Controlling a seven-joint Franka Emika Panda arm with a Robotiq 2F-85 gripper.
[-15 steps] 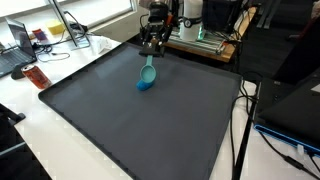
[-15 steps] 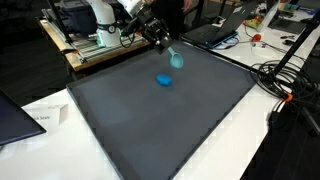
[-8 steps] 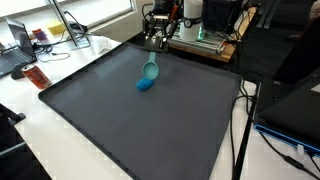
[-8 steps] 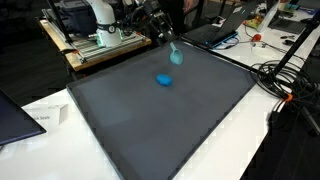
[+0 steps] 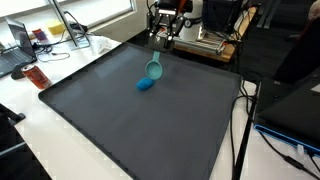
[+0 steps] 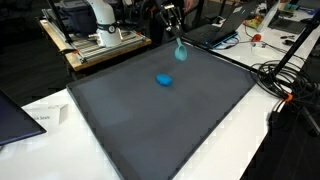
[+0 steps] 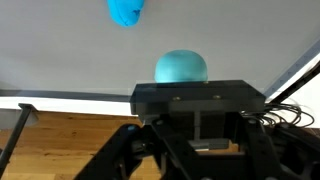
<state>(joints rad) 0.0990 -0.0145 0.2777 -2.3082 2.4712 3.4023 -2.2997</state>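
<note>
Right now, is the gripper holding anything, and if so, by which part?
Yes. The gripper is holding the teal scoop by the top end of its handle, with the bowl hanging down.

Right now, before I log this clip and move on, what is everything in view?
scoop: one, teal, hanging from the gripper over the mat's far edge
lump: one, blue, on the mat beside the scoop
mat: one, dark grey, covering the table
table: one, white, under the mat
red item: one, on the table off the mat
cables: several, black, beside the mat
gripper: one, black, shut on the scoop's handle
</note>
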